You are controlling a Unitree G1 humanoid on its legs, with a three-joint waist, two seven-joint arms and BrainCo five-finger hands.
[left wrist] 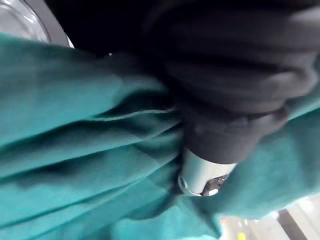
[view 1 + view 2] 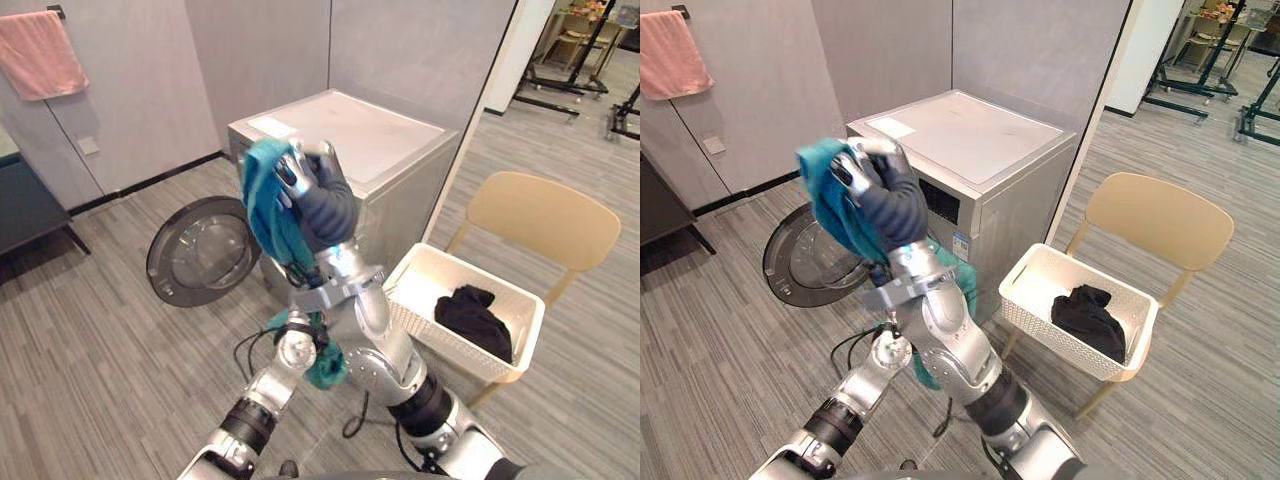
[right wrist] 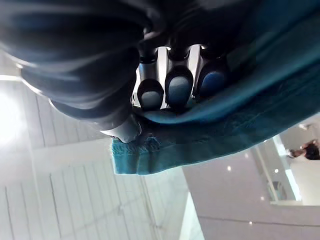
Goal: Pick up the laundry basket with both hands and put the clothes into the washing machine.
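Floor [image 2: 90,340] open beside washer door [image 2: 200,250] | right hand [image 2: 308,188] — clutching teal cloth [image 2: 262,195]

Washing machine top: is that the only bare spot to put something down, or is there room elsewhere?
The silver-grey washing machine's flat top is bare. The white perforated laundry basket on the beige chair has room beside the black garment, on the machine's side. Crowded: before the open round door, where the right hand grips the teal cloth.

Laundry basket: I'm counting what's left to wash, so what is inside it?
One black garment lies in the laundry basket; the rest of its floor looks bare. Anything beneath the garment is covered.
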